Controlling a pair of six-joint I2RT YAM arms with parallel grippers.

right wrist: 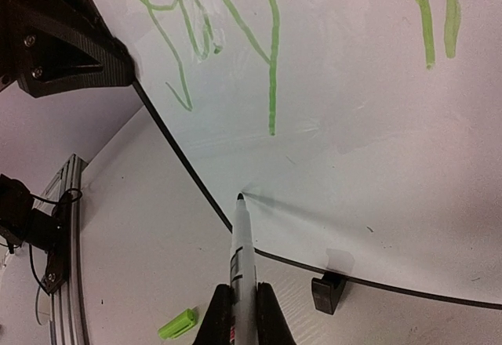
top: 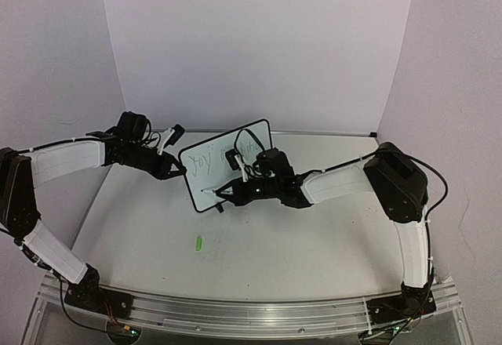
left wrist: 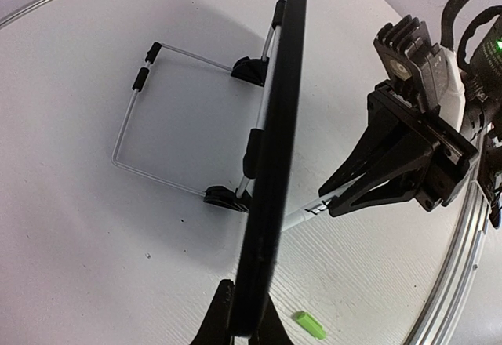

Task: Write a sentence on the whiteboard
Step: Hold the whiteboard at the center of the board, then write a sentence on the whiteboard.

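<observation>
The whiteboard point(top: 213, 174) stands tilted at mid-table, with a black frame and white face. The sentence point(right wrist: 196, 39) is a green scrawl across its upper part, also visible from above point(top: 208, 159). My left gripper point(left wrist: 245, 321) is shut on the board's black edge point(left wrist: 274, 149), at the board's left side point(top: 178, 170). My right gripper point(right wrist: 241, 294) is shut on a white marker point(right wrist: 241, 243). The marker's dark tip point(right wrist: 239, 197) touches the white face near the lower left corner. In the top view, the right gripper point(top: 231, 190) sits low in front of the board.
A green marker cap point(top: 198, 243) lies on the table in front of the board, also seen from the wrists point(right wrist: 178, 323) point(left wrist: 311, 324). A wire stand point(left wrist: 133, 118) props the board from behind. A black foot point(right wrist: 328, 292) sits under the frame. Purple walls enclose the table.
</observation>
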